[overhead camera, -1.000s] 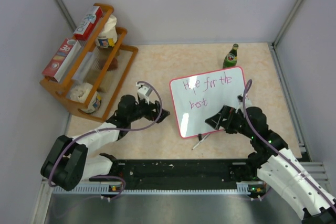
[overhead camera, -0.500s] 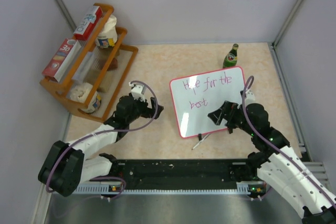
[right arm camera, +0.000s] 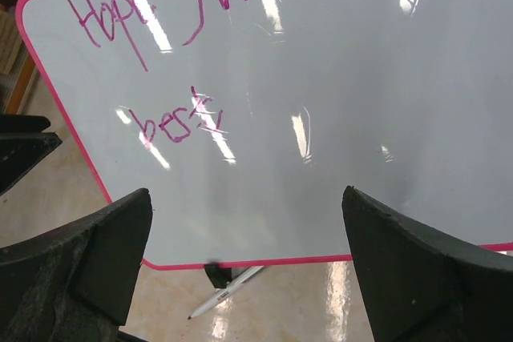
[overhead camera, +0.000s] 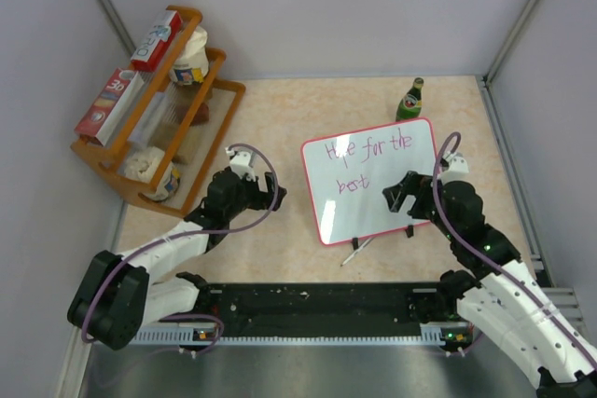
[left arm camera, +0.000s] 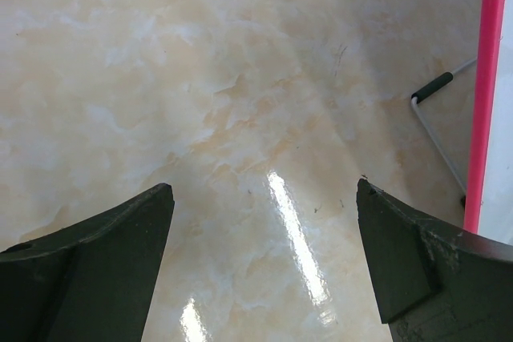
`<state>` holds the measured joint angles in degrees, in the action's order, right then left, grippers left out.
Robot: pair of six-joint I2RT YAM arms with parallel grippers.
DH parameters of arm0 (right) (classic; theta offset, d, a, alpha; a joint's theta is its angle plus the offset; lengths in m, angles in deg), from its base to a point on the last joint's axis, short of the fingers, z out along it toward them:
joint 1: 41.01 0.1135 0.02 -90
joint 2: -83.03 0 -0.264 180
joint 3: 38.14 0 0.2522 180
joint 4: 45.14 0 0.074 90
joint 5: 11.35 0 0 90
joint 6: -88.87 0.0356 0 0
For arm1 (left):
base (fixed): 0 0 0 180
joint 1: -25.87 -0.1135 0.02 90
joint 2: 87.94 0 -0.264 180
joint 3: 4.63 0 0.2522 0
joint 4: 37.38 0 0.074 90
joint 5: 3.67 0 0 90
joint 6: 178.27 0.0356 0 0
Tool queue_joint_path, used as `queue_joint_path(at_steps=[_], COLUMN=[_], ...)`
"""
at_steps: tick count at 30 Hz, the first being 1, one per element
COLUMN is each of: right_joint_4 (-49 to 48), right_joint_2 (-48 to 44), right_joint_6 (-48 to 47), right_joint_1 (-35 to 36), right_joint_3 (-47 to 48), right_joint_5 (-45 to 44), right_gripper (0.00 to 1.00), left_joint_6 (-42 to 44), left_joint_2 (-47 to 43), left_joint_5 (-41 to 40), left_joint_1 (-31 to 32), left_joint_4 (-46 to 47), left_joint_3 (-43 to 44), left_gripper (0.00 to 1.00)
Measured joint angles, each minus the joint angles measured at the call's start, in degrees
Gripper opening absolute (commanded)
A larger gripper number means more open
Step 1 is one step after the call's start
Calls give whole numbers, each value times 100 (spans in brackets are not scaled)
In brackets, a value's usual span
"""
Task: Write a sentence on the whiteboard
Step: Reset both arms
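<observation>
The whiteboard (overhead camera: 373, 195) stands tilted in the middle of the table, white with a pink rim and black clip feet. The sentence (overhead camera: 366, 157) reads "Hope for the best" in pink-purple, in two lines; it also shows in the right wrist view (right arm camera: 172, 6). A white marker pen (overhead camera: 354, 251) lies on the table at the board's front edge, also seen in the right wrist view (right arm camera: 226, 289). My right gripper (overhead camera: 399, 195) is open and empty over the board's right part. My left gripper (overhead camera: 276, 197) is open and empty, left of the board. The board's pink rim (left arm camera: 486, 94) shows in the left wrist view.
A wooden rack (overhead camera: 159, 109) with boxes and jars stands at the back left. A green bottle (overhead camera: 409, 100) stands behind the board. A wire stand leg (left arm camera: 437, 118) rests on the table by the board's edge. Grey walls enclose the table.
My right gripper has lifted up and back from the board's lower edge and the pen. My left gripper has drawn back a little to the left, away from the board.
</observation>
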<state>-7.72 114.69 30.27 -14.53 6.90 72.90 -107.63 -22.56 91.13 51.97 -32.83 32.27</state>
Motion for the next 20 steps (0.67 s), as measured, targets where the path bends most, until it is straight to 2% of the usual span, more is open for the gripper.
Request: queue_joint_path(at_steps=[8, 13, 16, 20], right_joint_4=[-2, -184, -599, -1805], right_joint_2=[-70, -94, -238, -638], right_joint_6=[-525, -1099, -1526, -2221], right_joint_1=[0, -2, -2, -2], right_joint_3=[2, 98, 85, -431], right_joint_5=[-772, -1189, -1530, -2059], right_gripper=[99, 99, 99, 99], left_joint_6=[4, 66, 151, 247], left_joint_2=[-317, -1320, -2090, -2879], left_joint_5=[-98, -413, -726, -1054], left_joint_1=[0, 2, 2, 2], left_joint_4=[-9, -59, -251, -431], left_joint_3=[-42, -317, -391, -389], left_gripper=[97, 98, 98, 99])
